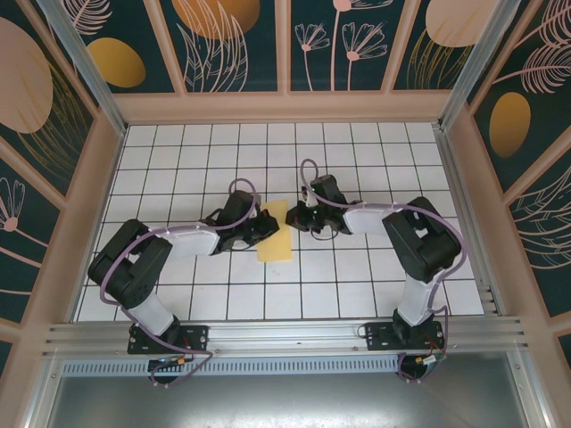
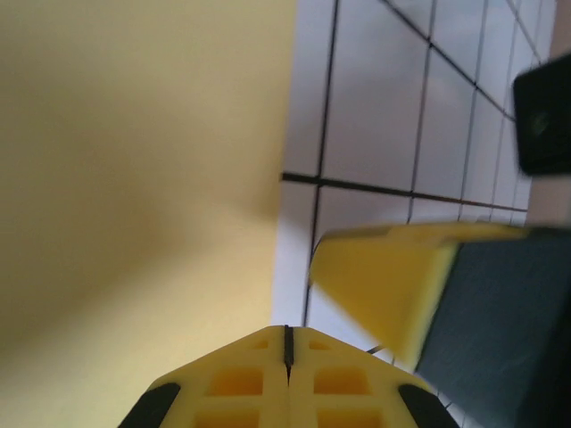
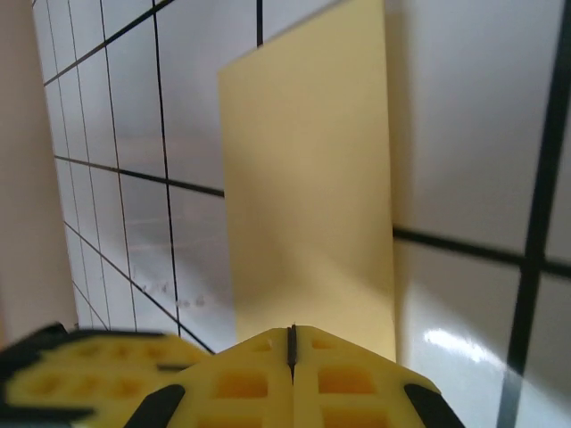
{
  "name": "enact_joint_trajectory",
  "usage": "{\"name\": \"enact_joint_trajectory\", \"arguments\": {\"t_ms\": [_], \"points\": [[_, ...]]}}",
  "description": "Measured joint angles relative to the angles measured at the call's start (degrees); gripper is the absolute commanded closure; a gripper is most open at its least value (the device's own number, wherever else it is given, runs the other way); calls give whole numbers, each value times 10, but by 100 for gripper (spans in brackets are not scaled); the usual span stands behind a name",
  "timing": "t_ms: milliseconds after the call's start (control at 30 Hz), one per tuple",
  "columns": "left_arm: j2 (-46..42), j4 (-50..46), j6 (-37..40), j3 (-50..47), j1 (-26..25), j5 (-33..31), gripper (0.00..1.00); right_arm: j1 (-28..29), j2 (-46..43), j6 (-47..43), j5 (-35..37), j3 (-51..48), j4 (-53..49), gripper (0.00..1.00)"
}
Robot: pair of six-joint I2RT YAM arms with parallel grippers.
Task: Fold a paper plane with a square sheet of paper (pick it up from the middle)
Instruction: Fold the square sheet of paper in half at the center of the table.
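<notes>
The yellow sheet of paper [image 1: 275, 239] is held just above the tiled table as a narrow upright rectangle, apparently folded in half. My left gripper [image 1: 266, 225] rests at its left edge, jaws shut on the paper. In the left wrist view the paper [image 2: 134, 178] spreads ahead and to the left of the shut left gripper [image 2: 287, 343]. My right gripper [image 1: 299, 217] sits at the paper's upper right edge, also shut. The right wrist view has the paper [image 3: 312, 178] stretching away from the shut right gripper [image 3: 292, 343].
White tiles with black grout cover the table [image 1: 357, 267]. Low wooden walls [image 1: 285, 107] fence it on three sides, and a metal rail [image 1: 285, 334] runs along the near edge. The right gripper's yellow finger [image 2: 384, 285] shows close by in the left wrist view.
</notes>
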Motion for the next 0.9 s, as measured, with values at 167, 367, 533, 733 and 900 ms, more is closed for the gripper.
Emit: {"name": "enact_joint_trajectory", "arguments": {"t_ms": [167, 367, 533, 733, 900], "points": [[0, 9, 0, -26, 0, 17, 100, -1, 35, -13, -2, 32, -5, 100], [23, 34, 5, -27, 0, 44, 100, -1, 61, -28, -6, 53, -11, 100], [47, 29, 10, -27, 0, 48, 100, -1, 76, -37, -6, 57, -14, 100], [51, 25, 12, -27, 1, 51, 100, -1, 90, -45, -5, 67, -18, 100], [52, 19, 13, -25, 2, 52, 100, -1, 93, -36, -3, 70, -17, 100]]}}
